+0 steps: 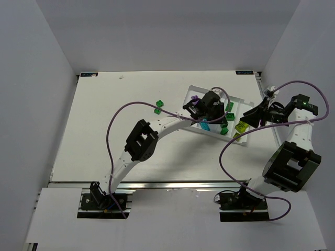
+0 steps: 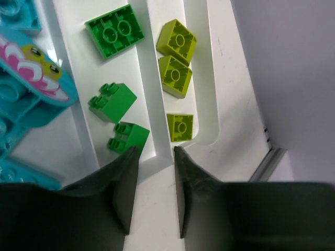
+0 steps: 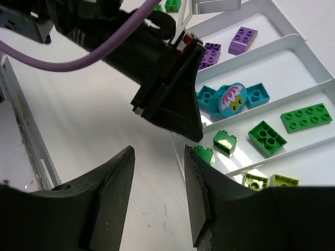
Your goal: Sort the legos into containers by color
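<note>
White divided tray (image 3: 285,37), purple, teal, green, lime legos (image 2: 176,41) seemingly separated, left fingers (image 2: 123,193), right fingers (image 3: 112,198) half-open, empty.

From above, the left gripper (image 1: 217,117) covers the middle of the tray (image 1: 192,90) — the legos beneath are hidden, the visible ones too small to count studs. In the left wrist view, teal bricks (image 2: 13,99) and a flower-faced round piece (image 2: 36,68) run off the left edge. In the right wrist view, two yellow-green bricks (image 3: 255,181) are cut off by the right gripper (image 3: 157,167) — a green brick (image 3: 172,5) by the top edge.
</note>
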`<action>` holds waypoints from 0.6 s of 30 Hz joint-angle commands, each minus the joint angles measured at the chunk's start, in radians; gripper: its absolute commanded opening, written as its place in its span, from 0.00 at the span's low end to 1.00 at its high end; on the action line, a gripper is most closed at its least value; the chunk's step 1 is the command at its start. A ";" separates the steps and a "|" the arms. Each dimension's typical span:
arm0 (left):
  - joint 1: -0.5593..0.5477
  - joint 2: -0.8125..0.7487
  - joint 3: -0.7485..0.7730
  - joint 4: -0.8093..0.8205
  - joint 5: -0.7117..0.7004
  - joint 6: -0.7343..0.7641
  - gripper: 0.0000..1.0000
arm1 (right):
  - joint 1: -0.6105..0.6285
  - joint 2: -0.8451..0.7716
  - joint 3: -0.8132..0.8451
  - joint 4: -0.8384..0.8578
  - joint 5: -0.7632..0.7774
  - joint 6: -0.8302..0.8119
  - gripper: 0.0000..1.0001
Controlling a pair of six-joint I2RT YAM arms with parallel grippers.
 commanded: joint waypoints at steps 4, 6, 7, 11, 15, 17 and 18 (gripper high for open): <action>0.039 -0.339 -0.281 0.002 -0.134 0.051 0.01 | 0.013 -0.053 0.015 -0.229 -0.036 -0.348 0.58; 0.062 -0.497 -0.416 0.019 -0.171 0.060 0.00 | 0.039 -0.071 -0.006 -0.206 -0.038 -0.351 0.67; 0.092 -0.549 -0.554 0.033 -0.211 0.060 0.00 | 0.055 -0.077 -0.011 -0.198 -0.035 -0.350 0.77; 0.183 -0.807 -0.865 0.044 -0.254 0.039 0.21 | 0.301 -0.100 -0.029 -0.065 0.133 -0.226 0.89; 0.257 -1.026 -1.092 -0.007 -0.331 0.033 0.52 | 0.597 -0.154 -0.121 0.358 0.414 0.180 0.89; 0.298 -1.144 -1.199 -0.034 -0.358 0.021 0.61 | 0.752 -0.140 -0.135 0.539 0.576 0.328 0.89; 0.307 -1.181 -1.230 -0.043 -0.369 0.013 0.64 | 0.807 -0.101 -0.123 0.578 0.628 0.372 0.89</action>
